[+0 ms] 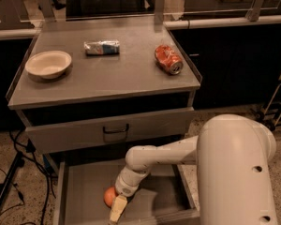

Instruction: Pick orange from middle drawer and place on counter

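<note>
The orange [109,196] lies on the floor of the open middle drawer [159,196], toward its left side. My gripper [117,209] reaches down into that drawer from the white arm and sits just right of and in front of the orange, touching or nearly touching it. Part of the orange is hidden behind the gripper's wrist. The counter [107,76] is the grey top of the cabinet above.
On the counter stand a white bowl [48,63] at the left, a silver and blue can lying in the middle and a red soda can [168,59] lying at the right. A shut drawer front with a dark handle [115,130] overhangs the open drawer. Cables [11,172] run down the left.
</note>
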Controlling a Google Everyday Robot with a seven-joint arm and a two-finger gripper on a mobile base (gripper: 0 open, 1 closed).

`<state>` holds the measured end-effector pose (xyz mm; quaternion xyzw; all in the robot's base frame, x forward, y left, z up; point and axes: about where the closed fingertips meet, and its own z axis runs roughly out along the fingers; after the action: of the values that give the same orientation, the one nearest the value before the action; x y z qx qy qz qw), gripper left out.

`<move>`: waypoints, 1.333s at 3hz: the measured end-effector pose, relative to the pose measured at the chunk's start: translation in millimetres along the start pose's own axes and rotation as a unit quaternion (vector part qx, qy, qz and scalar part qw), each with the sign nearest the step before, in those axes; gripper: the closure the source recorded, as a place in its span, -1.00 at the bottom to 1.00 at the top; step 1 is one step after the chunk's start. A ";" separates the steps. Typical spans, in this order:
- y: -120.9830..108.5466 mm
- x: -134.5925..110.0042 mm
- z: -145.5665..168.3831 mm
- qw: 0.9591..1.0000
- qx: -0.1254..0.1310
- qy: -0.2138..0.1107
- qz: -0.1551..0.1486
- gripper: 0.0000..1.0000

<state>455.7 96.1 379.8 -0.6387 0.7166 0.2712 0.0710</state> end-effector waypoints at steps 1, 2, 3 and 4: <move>-5.1 -12.7 -17.1 1.000 0.010 -0.002 -0.014 -1.00; -12.1 -26.7 -32.4 0.999 0.023 -0.004 -0.027 -1.00; -12.2 -26.7 -32.3 0.999 0.023 -0.004 -0.027 -1.00; -31.8 -29.0 -31.1 0.999 0.033 -0.007 -0.010 -1.00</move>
<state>498.6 105.5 409.6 -0.6411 0.7182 0.2516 0.0997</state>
